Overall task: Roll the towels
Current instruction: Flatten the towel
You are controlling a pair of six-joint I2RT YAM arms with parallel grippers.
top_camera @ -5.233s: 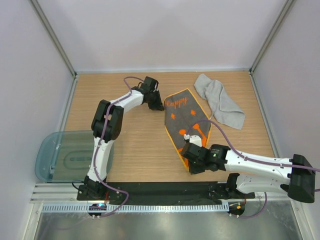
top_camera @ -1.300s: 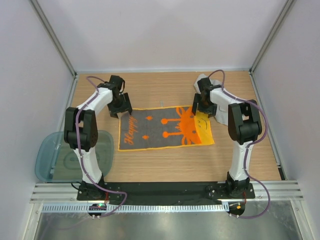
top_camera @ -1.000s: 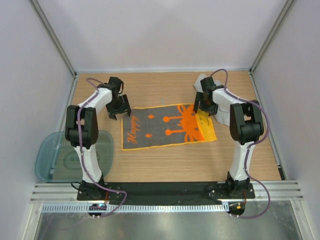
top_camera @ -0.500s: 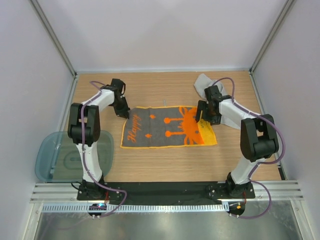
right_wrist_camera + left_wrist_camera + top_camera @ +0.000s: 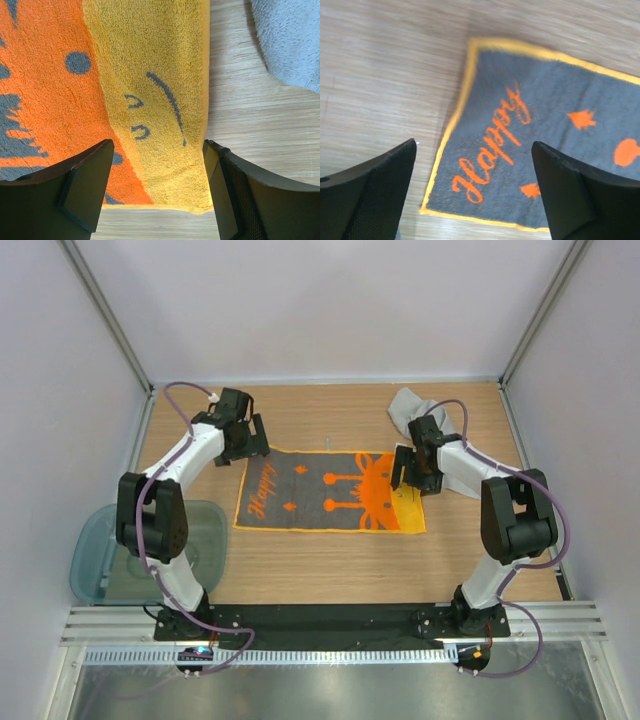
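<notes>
Neither towel is rolled yet. The Happy-print towel (image 5: pixel 330 492) lies flat at bench centre. The left gripper (image 5: pixel 246 440) hovers at its 9 o'clock end and the right gripper (image 5: pixel 410 472) at its 3 o'clock end, both with fingers spread, pinching nothing. The light grey towel (image 5: pixel 404 406) lies crumpled at 1 o'clock.

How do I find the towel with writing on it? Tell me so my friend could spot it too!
Start at the wooden table. Flat in its middle lies the patterned towel. Unlike the plain light grey towel bunched at the far right, it is dark grey with an orange border and the word Happy.
</notes>
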